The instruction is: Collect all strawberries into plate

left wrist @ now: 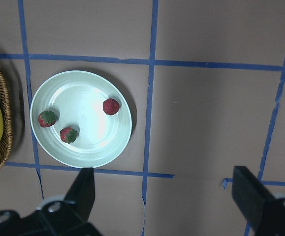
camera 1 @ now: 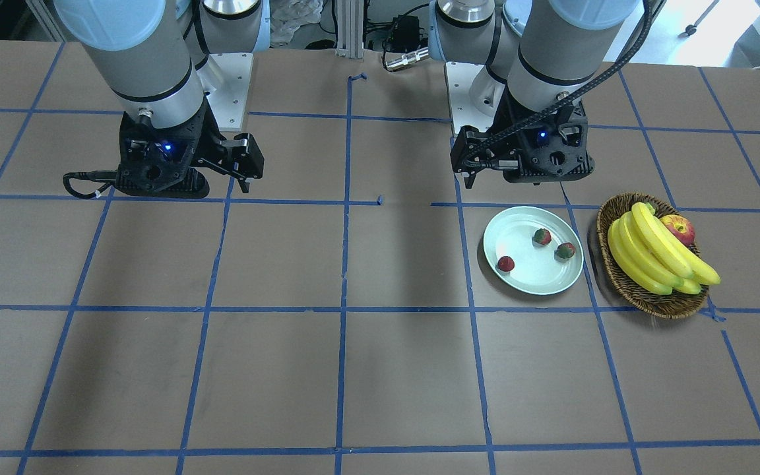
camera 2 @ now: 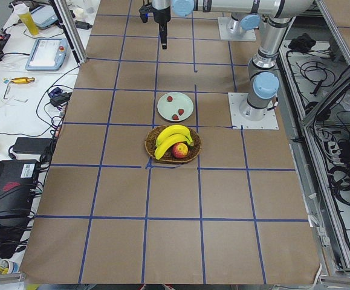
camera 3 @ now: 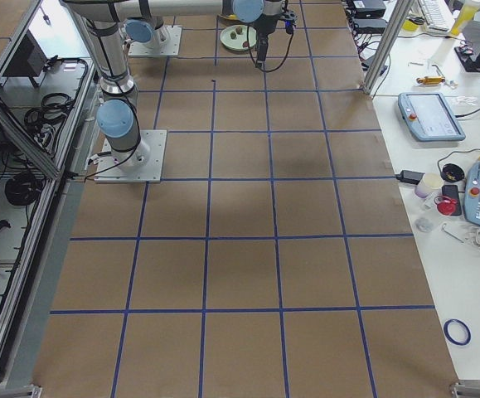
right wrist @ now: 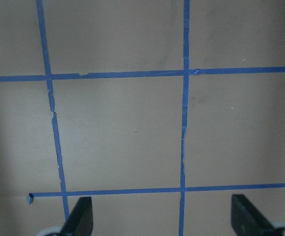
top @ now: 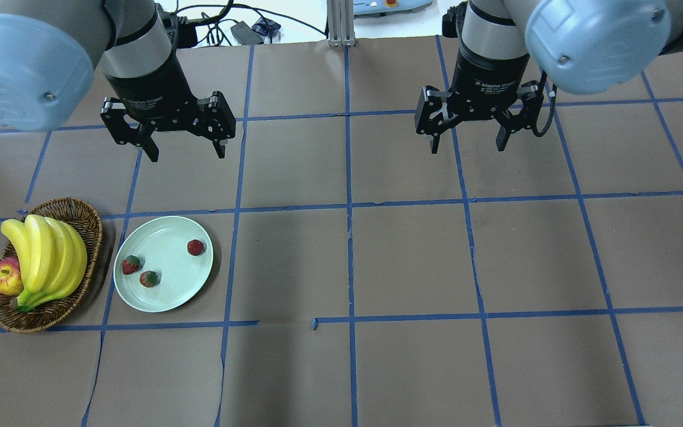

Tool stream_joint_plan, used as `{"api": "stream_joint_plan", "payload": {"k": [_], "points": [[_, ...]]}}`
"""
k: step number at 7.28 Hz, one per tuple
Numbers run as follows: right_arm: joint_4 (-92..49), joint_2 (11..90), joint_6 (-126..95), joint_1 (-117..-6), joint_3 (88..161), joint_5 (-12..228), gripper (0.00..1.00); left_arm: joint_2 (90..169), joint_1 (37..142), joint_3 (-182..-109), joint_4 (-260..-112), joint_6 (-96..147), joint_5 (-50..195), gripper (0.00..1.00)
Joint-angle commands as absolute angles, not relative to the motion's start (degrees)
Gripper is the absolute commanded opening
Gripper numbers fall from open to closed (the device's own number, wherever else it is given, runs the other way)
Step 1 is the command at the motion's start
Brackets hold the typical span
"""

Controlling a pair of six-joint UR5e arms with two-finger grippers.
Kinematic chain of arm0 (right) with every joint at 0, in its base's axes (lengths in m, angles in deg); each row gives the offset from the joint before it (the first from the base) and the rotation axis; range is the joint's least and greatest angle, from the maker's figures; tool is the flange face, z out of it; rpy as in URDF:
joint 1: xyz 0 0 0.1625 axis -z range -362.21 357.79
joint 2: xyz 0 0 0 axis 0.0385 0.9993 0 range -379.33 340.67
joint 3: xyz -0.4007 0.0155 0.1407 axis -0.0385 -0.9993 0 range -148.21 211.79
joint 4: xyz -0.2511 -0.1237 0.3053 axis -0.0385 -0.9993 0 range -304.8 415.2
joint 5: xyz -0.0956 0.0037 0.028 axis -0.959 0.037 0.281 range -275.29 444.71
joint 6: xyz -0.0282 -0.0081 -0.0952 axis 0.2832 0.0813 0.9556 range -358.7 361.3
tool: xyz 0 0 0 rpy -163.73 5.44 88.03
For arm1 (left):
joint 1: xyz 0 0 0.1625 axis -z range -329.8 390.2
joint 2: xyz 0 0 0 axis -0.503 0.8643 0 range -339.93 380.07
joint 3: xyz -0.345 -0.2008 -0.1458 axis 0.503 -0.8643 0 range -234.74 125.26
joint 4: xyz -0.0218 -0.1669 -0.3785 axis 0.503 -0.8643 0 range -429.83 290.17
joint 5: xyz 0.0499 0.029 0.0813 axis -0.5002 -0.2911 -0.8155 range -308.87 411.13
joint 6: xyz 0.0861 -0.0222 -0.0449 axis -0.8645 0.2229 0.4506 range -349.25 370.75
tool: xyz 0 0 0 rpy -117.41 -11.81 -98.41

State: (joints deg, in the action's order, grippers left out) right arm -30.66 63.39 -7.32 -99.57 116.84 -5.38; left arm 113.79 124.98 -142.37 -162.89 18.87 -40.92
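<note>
Three red strawberries [top: 195,247] [top: 131,264] [top: 150,279] lie on the pale mint-green plate [top: 163,296], left of the table's middle; they also show in the left wrist view [left wrist: 111,106] [left wrist: 47,118] [left wrist: 68,134] on the plate [left wrist: 83,153] and in the front view [camera 1: 505,264] [camera 1: 541,236] [camera 1: 565,251]. My left gripper [top: 184,151] is open and empty, high above the table behind the plate. My right gripper [top: 469,145] is open and empty, high over bare table on the right.
A brown wicker basket [top: 89,222] with a bunch of bananas [top: 45,255] and a red apple [top: 5,277] stands just left of the plate. Brown paper with a blue tape grid [top: 350,207] covers the table.
</note>
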Motion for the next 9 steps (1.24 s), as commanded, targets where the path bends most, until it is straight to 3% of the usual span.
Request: {"api": "stream_joint_plan", "payload": {"k": [1, 9], "points": [[-30.50, 63.90, -7.32, -99.50, 115.39, -5.81, 1.00, 114.46, 124.51, -142.45, -163.44, 18.23, -39.66, 1.00], [-29.53, 64.34, -7.67, -99.68, 115.46, -5.55, 1.00, 114.47, 124.42, -143.07, -163.17, 15.85, -38.43, 1.00]]}}
